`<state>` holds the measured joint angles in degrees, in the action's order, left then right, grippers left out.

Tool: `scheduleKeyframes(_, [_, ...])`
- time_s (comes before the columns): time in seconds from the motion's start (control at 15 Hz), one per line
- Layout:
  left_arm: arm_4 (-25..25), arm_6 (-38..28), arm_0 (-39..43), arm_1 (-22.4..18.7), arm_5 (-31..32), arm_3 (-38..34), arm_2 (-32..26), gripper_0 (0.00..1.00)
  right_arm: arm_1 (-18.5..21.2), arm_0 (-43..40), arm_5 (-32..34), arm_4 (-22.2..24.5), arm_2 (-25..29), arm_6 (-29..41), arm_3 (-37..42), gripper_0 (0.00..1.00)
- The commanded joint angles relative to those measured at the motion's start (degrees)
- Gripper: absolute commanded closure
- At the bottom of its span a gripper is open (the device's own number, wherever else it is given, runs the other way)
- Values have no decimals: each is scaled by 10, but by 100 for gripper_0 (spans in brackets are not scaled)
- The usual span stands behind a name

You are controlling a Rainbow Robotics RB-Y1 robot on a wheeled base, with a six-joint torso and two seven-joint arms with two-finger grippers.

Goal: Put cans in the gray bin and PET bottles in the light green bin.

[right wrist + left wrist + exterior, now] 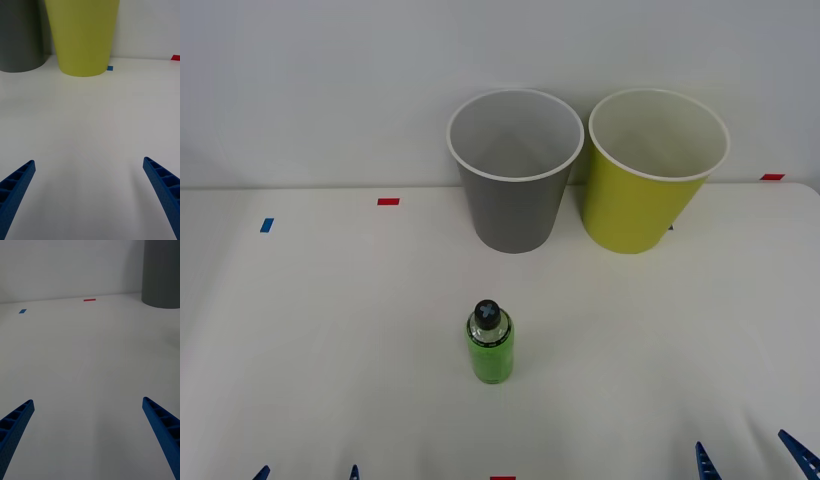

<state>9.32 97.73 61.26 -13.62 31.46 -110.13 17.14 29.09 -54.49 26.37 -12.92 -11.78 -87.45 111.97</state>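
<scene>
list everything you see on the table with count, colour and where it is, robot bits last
round tapered gray bin with white rim: 1, gray, far middle of the table, left of the lime one
round tapered yellow-green bin with white rim: 1, lime, far right, close beside the gray bin
small plastic bottle with green label and black cap: 1, green, upright, table centre, nearer than the bins
tape marks: red, blue, more at the edges
white table: 1
left claw: blue ribbed fingers, open, near left edge
right claw: blue, open, near right edge

The bottle (491, 343) stands before the gray bin (514, 172), left of the light green bin (653, 172).
</scene>
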Motion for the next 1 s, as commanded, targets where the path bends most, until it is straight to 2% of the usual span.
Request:
scheduleKeyframes(0.07, [0,0,0,0,0,0,0,0,0,0,0,0,0,0,0,0])
scheduleKeyframes(1.0, [0,0,0,0,0,0,0,0,0,0,0,0,0,0,0,0])
